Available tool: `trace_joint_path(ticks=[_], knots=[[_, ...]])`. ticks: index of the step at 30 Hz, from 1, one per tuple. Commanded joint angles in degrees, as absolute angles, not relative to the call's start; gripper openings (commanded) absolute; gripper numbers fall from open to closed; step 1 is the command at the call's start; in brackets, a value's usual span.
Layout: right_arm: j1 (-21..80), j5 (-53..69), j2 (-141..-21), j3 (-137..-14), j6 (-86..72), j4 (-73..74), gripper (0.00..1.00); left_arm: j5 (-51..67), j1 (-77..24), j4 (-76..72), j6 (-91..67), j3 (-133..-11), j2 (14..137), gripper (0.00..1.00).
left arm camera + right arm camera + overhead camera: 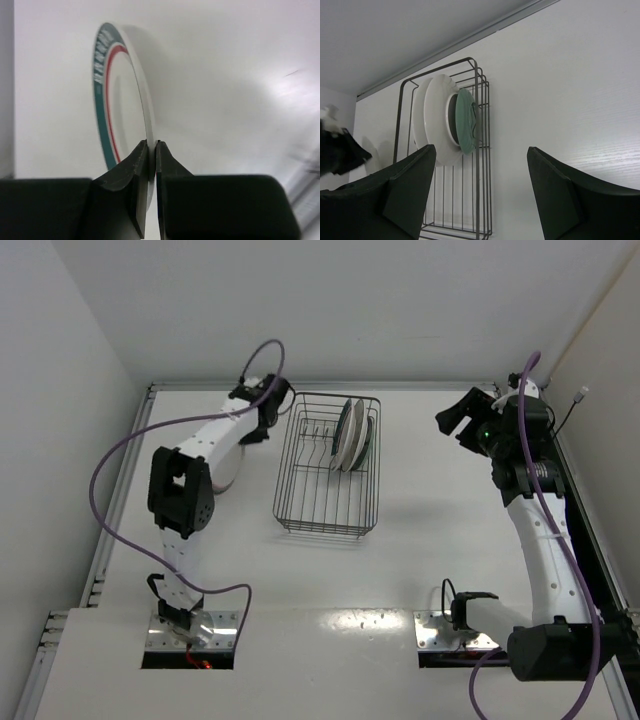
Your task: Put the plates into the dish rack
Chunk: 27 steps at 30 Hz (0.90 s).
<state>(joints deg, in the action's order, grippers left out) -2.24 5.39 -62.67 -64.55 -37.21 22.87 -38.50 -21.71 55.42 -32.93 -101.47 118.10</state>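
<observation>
The dark wire dish rack stands mid-table, and its frame also shows in the right wrist view. Plates stand upright in its far right part. The right wrist view shows a large white plate and a small teal plate among them. My left gripper is just left of the rack's far end. It is shut on the rim of a white plate with green and red rim rings, held on edge above the table. My right gripper is open and empty, right of the rack and facing it.
White walls close in the table at the back and both sides. A metal strip runs along the left edge. Purple cables loop off both arms. Black rails run along the right edge.
</observation>
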Motion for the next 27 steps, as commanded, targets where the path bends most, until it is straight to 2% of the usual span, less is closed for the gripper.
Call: trace_joint_path(ticks=[1,4,7,10,14,20,27], knots=[[-2.5,6.7,-62.1,-64.5,-36.5,21.5,0.71,-33.3,-21.1,57.4,-30.3,-114.4,110.0,0.0],[-2.5,6.7,-61.6,-64.5,-36.5,21.5,0.71,-26.0,-21.1,56.6,-29.6,-120.6,106.4,0.0],[-2.5,6.7,-61.6,-64.5,-36.5,21.5,0.71,-23.6,-22.7,52.0,-28.9,-121.3,101.3,0.0],[-2.5,6.7,-61.6,-64.5,-36.5,21.5,0.71,-15.8,-23.2,45.9,-27.9,-120.5,97.6,0.0],[-2.5,6.7,-61.6,-64.5,-36.5,21.5,0.71,4.1,-22.7,38.2,-31.8,-119.4,96.4,0.0],[-2.5,6.7,-61.6,-64.5,-36.5,21.5,0.71,23.4,-22.1,18.8,-40.6,-112.7,96.6,0.0],[-2.5,6.2,-61.1,-64.5,-36.5,21.5,0.71,31.0,-21.1,9.6,-45.8,-106.2,98.4,0.0]])
